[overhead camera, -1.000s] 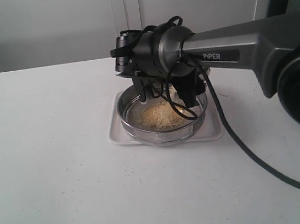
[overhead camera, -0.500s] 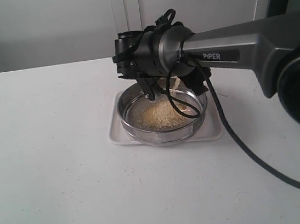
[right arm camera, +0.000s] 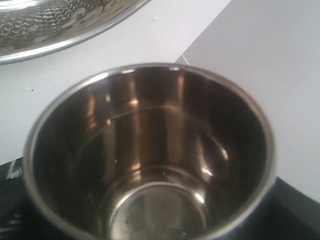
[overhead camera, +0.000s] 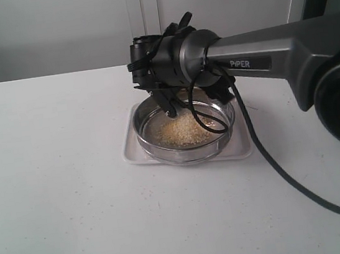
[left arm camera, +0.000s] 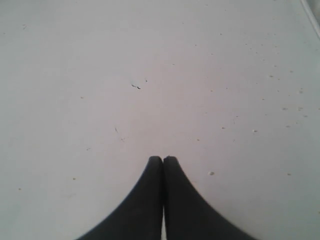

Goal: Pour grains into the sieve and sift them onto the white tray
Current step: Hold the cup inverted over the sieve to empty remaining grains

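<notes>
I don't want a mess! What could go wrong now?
The black cable loops low over the sieve and might snag its rim or drag through the grains. The sieve is nearly as wide as the white tray, so hard shaking could scatter grains onto the table. The steel cup hangs close to the sieve and could knock it.

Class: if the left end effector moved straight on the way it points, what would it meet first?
Most likely the flat white tabletop; nothing else stands directly ahead of the shut left end effector, though the distance is unclear.
</notes>
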You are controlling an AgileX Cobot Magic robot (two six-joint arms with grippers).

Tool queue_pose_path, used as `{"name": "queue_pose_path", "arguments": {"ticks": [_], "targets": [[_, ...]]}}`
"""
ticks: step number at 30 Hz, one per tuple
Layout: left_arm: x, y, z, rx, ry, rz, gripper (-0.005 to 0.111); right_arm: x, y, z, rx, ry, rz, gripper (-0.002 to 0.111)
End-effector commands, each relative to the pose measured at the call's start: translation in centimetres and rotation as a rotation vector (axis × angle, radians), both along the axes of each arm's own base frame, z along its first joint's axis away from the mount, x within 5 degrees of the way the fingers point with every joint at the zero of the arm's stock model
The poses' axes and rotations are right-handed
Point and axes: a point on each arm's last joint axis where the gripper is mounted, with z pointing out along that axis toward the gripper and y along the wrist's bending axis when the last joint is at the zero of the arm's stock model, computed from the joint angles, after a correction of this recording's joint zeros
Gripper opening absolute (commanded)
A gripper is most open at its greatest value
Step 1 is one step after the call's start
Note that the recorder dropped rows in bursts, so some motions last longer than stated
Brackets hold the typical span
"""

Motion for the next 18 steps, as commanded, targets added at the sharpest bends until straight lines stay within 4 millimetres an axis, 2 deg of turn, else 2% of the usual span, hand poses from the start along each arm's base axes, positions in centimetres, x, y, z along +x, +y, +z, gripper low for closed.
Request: {"name": "queue_pose_path", "arguments": {"ticks": [1, 9, 14, 18], "targets": [[-0.03, -0.01, -0.29, -0.007, 0.007, 0.004, 0.000, 0.16, 0.22, 0.69, -0.001, -0.021, 0.033, 0.000], [-0.03, -0.01, -0.29, -0.007, 0.007, 0.004, 0.000, 0.14, 0.49, 0.43, 0.037, -0.005, 0.046, 0.000], [-0.03, -0.01, -0.29, -0.007, 0.007, 0.004, 0.000, 0.14, 0.38, 0.51, -0.017, 0.015, 0.068, 0.000], [-0.03, -0.01, -0.29, -0.007, 0.007, 0.004, 0.000, 0.05, 0.74, 0.12, 0.038, 0.042, 0.083, 0.000]]}}
